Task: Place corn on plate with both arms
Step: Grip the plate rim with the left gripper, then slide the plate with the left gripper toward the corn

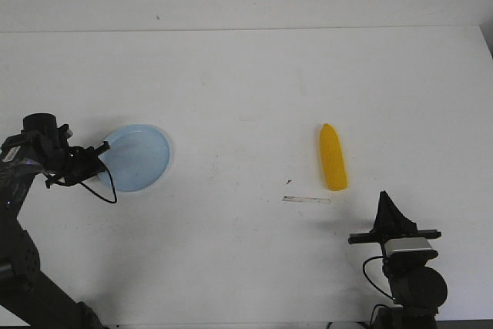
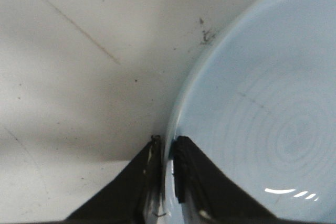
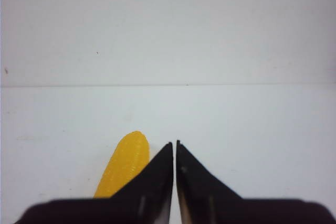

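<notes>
The pale blue plate (image 1: 137, 156) lies at the table's left side. My left gripper (image 1: 101, 150) is shut on the plate's left rim; the left wrist view shows its two black fingers (image 2: 185, 171) pinching the plate (image 2: 262, 108) edge, one inside and one outside. The yellow corn (image 1: 333, 158) lies on the table right of centre, pointed end away from me. My right gripper (image 1: 384, 199) is shut and empty, a little nearer and to the right of the corn. In the right wrist view the corn (image 3: 125, 163) shows beside the closed right gripper (image 3: 175, 142), not touching it.
A short strip of tape or a mark (image 1: 306, 199) lies on the table just before the corn. The table's far edge (image 1: 246, 30) meets a white wall. The left arm's cable (image 1: 108, 189) hangs over the plate's near-left rim.
</notes>
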